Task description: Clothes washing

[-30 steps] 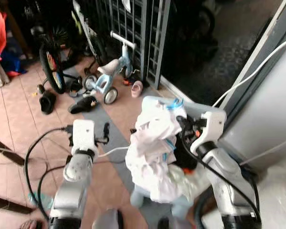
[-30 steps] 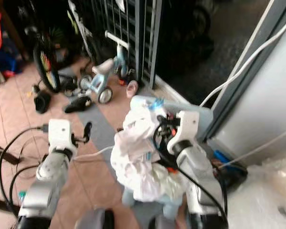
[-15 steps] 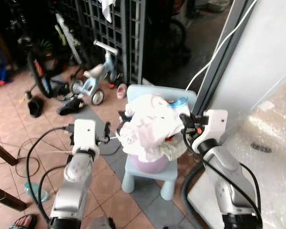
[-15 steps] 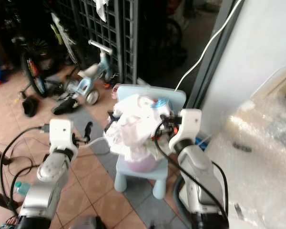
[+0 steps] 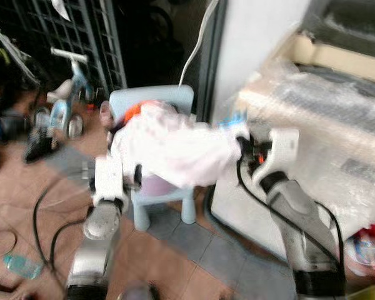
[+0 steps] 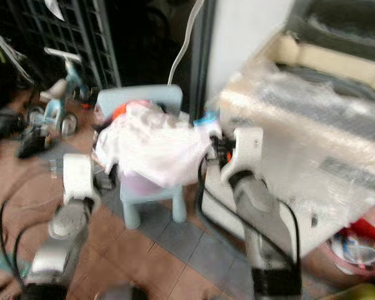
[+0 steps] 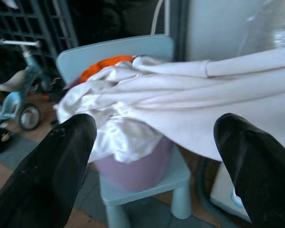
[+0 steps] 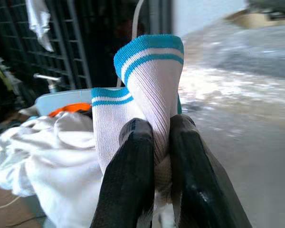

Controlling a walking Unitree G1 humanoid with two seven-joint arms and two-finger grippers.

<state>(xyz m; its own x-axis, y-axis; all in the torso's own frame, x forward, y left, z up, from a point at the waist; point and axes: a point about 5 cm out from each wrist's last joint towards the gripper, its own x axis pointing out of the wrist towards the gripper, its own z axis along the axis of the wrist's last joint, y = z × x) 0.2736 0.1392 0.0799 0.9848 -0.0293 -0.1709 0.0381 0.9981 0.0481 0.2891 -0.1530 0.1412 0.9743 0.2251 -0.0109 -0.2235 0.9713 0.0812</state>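
A heap of white clothes (image 5: pixel 175 150) lies over a purple basket (image 7: pixel 133 166) on a light blue child's chair (image 5: pixel 153 97), with an orange piece (image 7: pixel 102 66) at the back. My right gripper (image 8: pixel 156 137) is shut on a white garment with teal-striped cuffs (image 8: pixel 149 52). The cloth stretches from the heap toward the plastic-wrapped washing machine (image 5: pixel 325 125) on the right. My left gripper (image 7: pixel 156 137) is open, level with the basket and just short of it, holding nothing.
A small tricycle (image 5: pixel 65 94) and shoes stand to the left before a dark metal grille (image 5: pixel 81 31). Black cables (image 5: pixel 50 212) and a plastic bottle (image 5: pixel 22 265) lie on the tiled floor. A white cable (image 5: pixel 197 44) hangs by the wall. A red basin (image 5: pixel 369 244) sits far right.
The view has swung right, bringing the washing machine in. The white garment, bunched on the heap before, is now drawn out to the right by my right gripper. The left arm keeps its pose.
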